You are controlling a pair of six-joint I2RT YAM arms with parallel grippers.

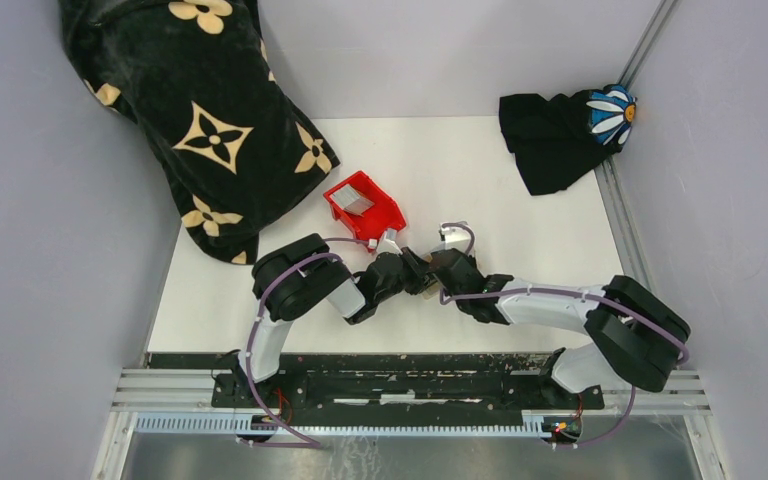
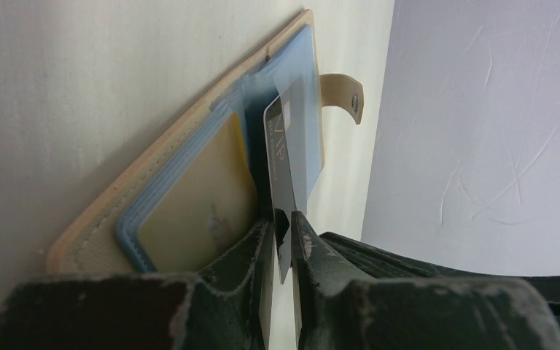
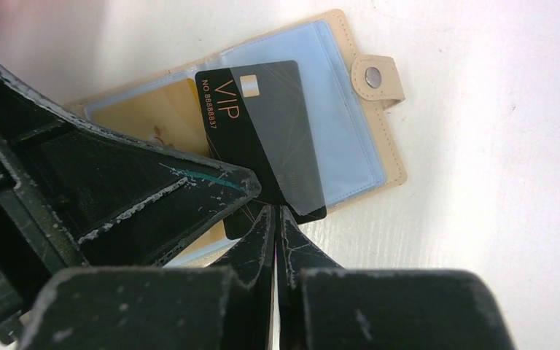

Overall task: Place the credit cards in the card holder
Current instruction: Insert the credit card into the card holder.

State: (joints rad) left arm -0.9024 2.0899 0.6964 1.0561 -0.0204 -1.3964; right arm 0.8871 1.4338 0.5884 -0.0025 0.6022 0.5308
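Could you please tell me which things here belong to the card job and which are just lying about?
In the job: black VIP card, pinched by the left gripper; card holder, open; gold card in its sleeve; red bin.
Lying about: flower-patterned black cloth; black daisy cloth.

black card (image 3: 262,138): big gold "VIP" on its face, small gold "NO 8888837" along the edge beside it, last digits unsure; left wrist view shows the same "VIP", steeply foreshortened
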